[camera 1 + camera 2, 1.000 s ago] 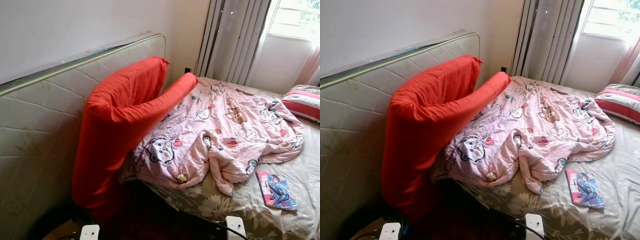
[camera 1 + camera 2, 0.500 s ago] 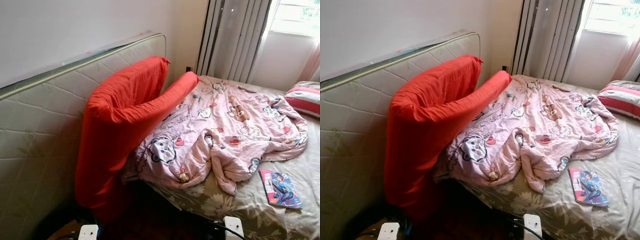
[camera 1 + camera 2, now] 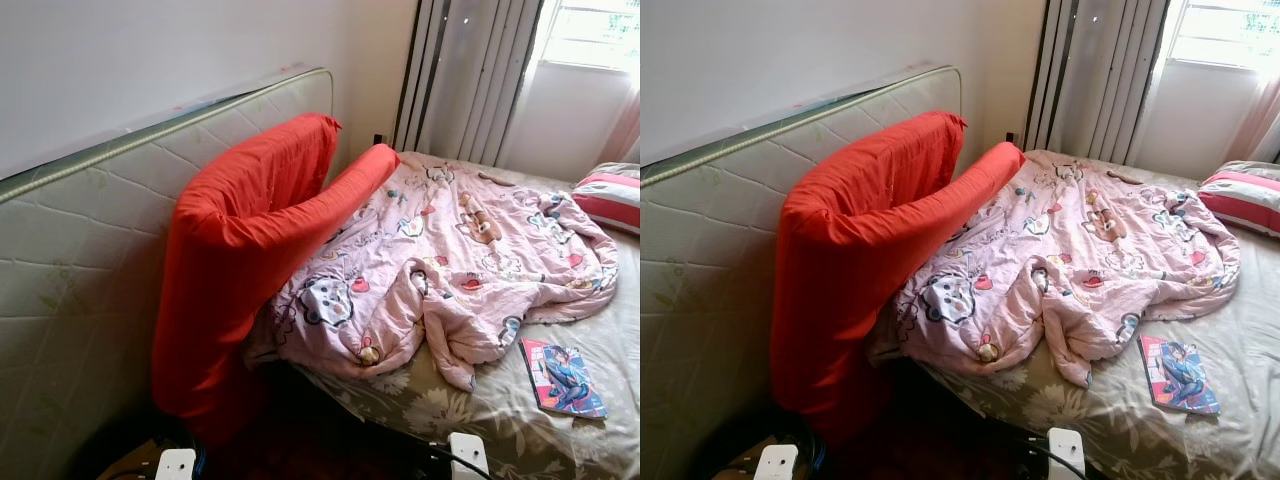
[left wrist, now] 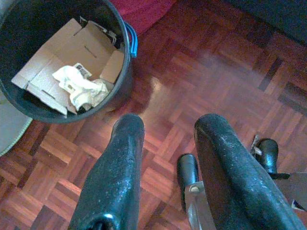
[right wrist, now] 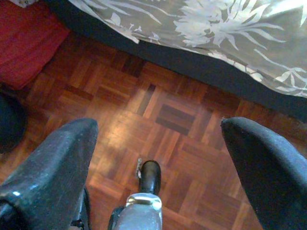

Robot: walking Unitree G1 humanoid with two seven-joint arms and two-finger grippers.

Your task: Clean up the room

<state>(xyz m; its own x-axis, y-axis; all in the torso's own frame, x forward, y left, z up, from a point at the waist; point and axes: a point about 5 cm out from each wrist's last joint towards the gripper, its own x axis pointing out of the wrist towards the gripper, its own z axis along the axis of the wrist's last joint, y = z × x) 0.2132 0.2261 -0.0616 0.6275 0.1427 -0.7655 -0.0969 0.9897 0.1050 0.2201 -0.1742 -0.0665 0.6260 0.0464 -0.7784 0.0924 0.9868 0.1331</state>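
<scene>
A crumpled pink cartoon-print blanket [image 3: 450, 260] lies in a heap across the bed [image 3: 600, 350]. A comic book [image 3: 562, 377] rests flat on the floral sheet at the near right. A red padded mat [image 3: 245, 235] is bent over, one end on the bed and the other on the floor. A dark bin [image 4: 29, 103] holding cardboard [image 4: 62, 52] and crumpled white paper [image 4: 79, 88] stands on the floor. My left gripper [image 4: 168, 132] hangs open just beside that bin. My right gripper [image 5: 158, 132] hangs wide open over bare parquet by the bed's edge.
A quilted mattress [image 3: 90, 260] stands on edge along the left wall behind the red mat. A pink striped pillow [image 3: 608, 197] lies at the far right of the bed. Curtains [image 3: 465, 75] and a bright window [image 3: 590, 35] are at the back. Parquet floor [image 5: 163, 110] runs beside the bed.
The head views have shifted slightly, so the camera moved. The blanket, book and red mat lie where they were.
</scene>
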